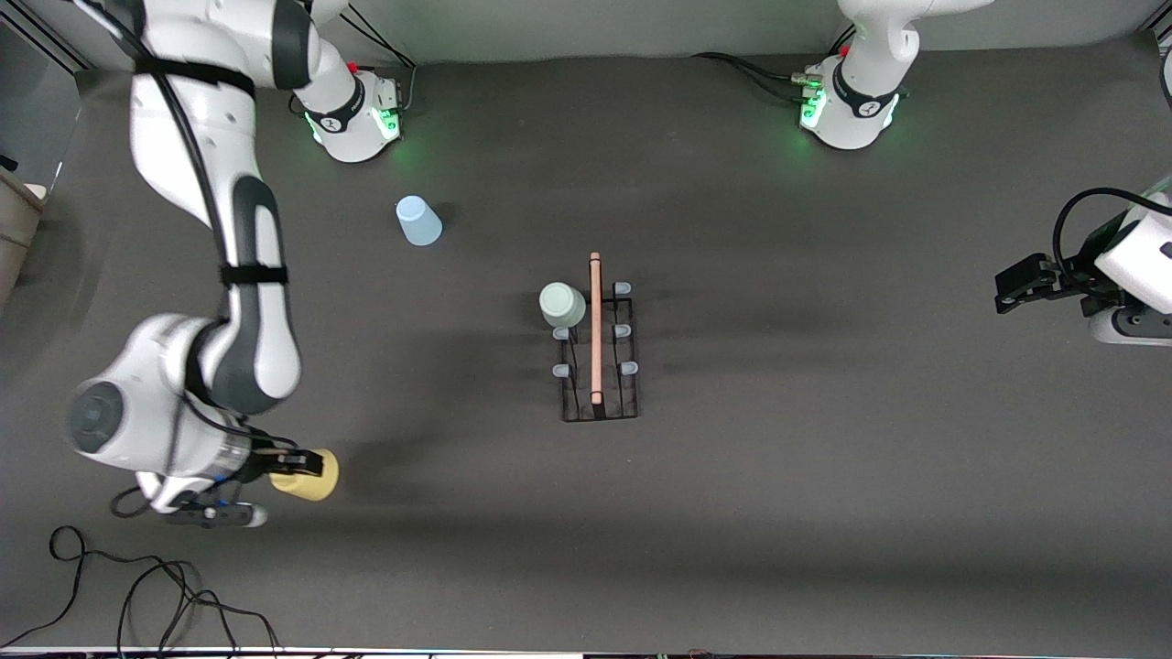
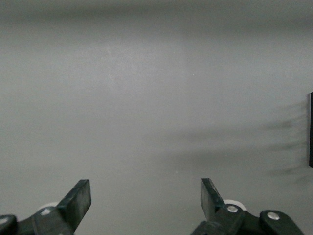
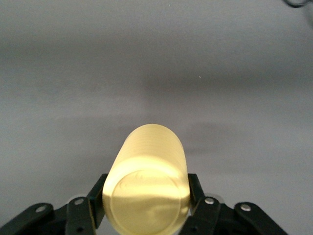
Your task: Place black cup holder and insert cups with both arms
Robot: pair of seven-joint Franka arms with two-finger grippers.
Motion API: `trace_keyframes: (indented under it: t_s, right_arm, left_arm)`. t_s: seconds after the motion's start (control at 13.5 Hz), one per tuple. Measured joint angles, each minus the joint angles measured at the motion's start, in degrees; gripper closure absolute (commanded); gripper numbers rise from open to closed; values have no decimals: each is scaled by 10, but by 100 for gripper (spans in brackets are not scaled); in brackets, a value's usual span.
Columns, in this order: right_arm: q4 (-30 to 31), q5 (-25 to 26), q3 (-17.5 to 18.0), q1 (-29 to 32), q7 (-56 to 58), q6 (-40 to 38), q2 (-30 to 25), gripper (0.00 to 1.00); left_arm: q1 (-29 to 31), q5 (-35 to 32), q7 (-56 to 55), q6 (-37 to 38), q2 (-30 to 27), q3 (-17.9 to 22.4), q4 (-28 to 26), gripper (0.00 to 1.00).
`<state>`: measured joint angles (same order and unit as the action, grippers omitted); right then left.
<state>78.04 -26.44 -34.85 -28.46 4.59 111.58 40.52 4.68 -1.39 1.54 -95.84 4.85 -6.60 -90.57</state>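
The black cup holder (image 1: 598,352) stands mid-worktop with the pale green cup (image 1: 562,305) on one peg. The right end effector (image 1: 298,463) is closed on the yellow cup (image 1: 309,475), so a second insertion seems in hand; next it must be carried to a free peg. The light blue cup (image 1: 418,221) waits near the right arm's base. The left end effector (image 2: 145,198) waits, wide and empty.

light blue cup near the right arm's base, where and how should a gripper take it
Grip the light blue cup across its side wall, about mid-height, coming down from above. It looks to stand upside down, closed base up, alone on the table, so nothing blocks either finger; the tapered wall probably suits a low-to-middle pinch.
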Motion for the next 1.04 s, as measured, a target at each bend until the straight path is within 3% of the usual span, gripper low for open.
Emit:
trace_keyframes:
  t_s: [0.22,0.37,0.74,1.04]
  right_arm:
    - [-25,40,2,-24,-92,-95,-64,74]
    - [-26,51,2,-70,-195,-119,-87,74]
    - [-28,56,7,-209,-550,-126,-92,74]
    - [-36,57,19,-263,-736,-124,-80,74]
  left_arm:
    - [0,0,0,1,0,0,0,0]
    - [0,0,0,2,0,0,0,0]
    - [0,0,0,4,0,0,0,0]
    - [0,0,0,4,0,0,0,0]
